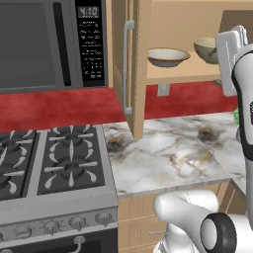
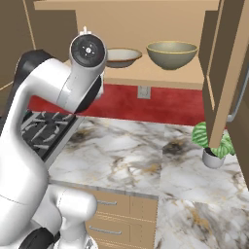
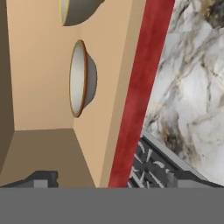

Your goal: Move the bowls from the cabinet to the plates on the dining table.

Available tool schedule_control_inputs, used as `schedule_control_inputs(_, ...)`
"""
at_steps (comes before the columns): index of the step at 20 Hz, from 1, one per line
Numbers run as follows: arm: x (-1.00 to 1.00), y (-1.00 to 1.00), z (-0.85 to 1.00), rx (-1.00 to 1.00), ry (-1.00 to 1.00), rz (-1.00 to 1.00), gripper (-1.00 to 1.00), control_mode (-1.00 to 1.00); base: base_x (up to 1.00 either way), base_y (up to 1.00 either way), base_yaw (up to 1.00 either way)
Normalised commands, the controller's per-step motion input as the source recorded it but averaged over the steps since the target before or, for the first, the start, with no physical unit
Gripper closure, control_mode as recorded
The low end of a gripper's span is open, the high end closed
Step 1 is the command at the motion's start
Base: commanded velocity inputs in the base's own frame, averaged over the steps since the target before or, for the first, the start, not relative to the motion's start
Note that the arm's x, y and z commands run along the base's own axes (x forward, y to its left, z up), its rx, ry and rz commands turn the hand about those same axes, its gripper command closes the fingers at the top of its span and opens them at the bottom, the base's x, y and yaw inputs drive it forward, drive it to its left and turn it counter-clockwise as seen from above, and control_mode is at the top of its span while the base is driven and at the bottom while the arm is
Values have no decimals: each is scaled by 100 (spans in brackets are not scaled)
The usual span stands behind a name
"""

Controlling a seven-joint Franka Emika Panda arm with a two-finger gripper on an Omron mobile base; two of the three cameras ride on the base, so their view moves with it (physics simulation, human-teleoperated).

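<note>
Looking at the left base view: cabinet (image 1: 141,69) door is swung open, so the shelf (image 1: 183,73) is reachable from the front. Shallow bowl (image 1: 168,57) sits mid-shelf, deeper bowl (image 1: 206,50) just beside it, further from the open door, partly hidden by the arm. Both stand upright and near the shelf's front edge, which should make pickup easy. Marble surface (image 1: 173,148) below the shelf is bare; stove (image 1: 49,163) and microwave (image 1: 49,44) lie on the far side of the door from the bowls.

Right base view: shallow bowl (image 2: 121,57) and deeper bowl (image 2: 172,54) are apart, not touching, with a gap between them. The arm's wrist overlaps the shallow bowl's near side. Second open door (image 2: 221,73) hangs just beside the deeper bowl: tight edge there. Potted plant (image 2: 212,143) stands on the surface under that door, a snag risk on any low retreat. Open room above the shelf looks generous.

Hand view, rolled sideways: gripper (image 3: 113,179) fingers are spread wide, holding nothing, and well short of the shallow bowl (image 3: 81,78), which sits almost dead ahead. The deeper bowl (image 3: 76,11) is at the frame edge. My read: approach stage, shallow bowl first; no plates or dining table seen yet.
</note>
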Motion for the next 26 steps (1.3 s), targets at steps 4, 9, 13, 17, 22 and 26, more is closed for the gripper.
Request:
schedule_control_inputs(4,42,-15,0,0,0,0,-100,-100,0,0,0)
schedule_control_inputs(9,28,-12,0,0,0,0,-100,-100,0,0,0)
schedule_control_inputs(13,19,-3,0,0,0,0,-100,-100,0,0,0)
schedule_control_inputs(17,6,0,0,0,0,0,-100,-100,0,0,0)
schedule_control_inputs(22,17,0,0,0,0,0,-100,-100,0,0,0)
schedule_control_inputs(26,29,0,-2,0,0,0,-100,-100,0,0,0)
